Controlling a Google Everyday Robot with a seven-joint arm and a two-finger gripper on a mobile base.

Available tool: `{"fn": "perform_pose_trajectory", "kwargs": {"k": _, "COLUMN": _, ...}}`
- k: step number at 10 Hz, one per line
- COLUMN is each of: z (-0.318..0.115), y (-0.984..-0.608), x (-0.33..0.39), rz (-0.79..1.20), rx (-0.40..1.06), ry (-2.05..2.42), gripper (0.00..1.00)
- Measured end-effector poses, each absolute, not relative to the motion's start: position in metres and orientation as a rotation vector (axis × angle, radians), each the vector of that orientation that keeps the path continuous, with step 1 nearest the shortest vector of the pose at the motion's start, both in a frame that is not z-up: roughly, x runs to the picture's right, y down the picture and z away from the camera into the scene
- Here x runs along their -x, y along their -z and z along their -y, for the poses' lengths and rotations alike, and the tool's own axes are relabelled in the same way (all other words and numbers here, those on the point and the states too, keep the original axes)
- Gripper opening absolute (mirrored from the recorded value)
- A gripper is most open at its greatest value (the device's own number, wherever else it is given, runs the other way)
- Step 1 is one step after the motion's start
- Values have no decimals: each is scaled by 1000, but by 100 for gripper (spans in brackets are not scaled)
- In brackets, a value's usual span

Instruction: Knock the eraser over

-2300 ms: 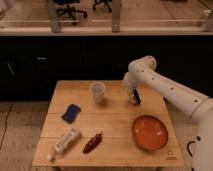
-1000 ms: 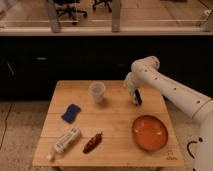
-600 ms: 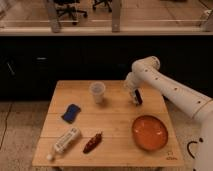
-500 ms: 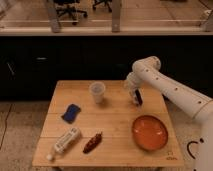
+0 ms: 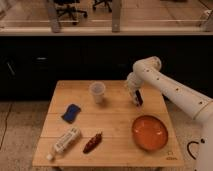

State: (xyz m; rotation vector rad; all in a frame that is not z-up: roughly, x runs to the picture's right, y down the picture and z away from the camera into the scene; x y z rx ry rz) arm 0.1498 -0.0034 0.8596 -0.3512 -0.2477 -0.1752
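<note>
**Gripper above the table, knock not confirmed**

We log the table [image 5: 115,120] first, with the arm [image 5: 170,86] reaching in from 3 o'clock. On the table, the orange bowl [image 5: 149,132] sits at 4 o'clock, the tube [image 5: 64,142] at 7, the cup [image 5: 97,92] at 11 and the blue pad [image 5: 71,112] at 9. The gripper [image 5: 135,96] hangs low at 2 o'clock, clenched, with nothing clearly in it. A small dark block shows at its tip; whether it is part of the gripper itself or the eraser, we cannot tell. We judge the approach not yet done; the tip-over itself is left.
</note>
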Motion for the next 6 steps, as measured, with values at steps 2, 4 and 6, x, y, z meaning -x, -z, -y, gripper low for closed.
{"fn": "perform_pose_trajectory", "kwargs": {"k": 2, "z": 3, "y": -859, "x": -151, "rz": 248, "rx": 352, "ry": 176, "gripper": 0}}
{"fn": "perform_pose_trajectory", "kwargs": {"k": 4, "z": 3, "y": -860, "x": -152, "rz": 251, "rx": 352, "ry": 175, "gripper": 0}}
{"fn": "perform_pose_trajectory", "kwargs": {"k": 6, "z": 3, "y": -860, "x": -152, "rz": 251, "rx": 352, "ry": 177, "gripper": 0}}
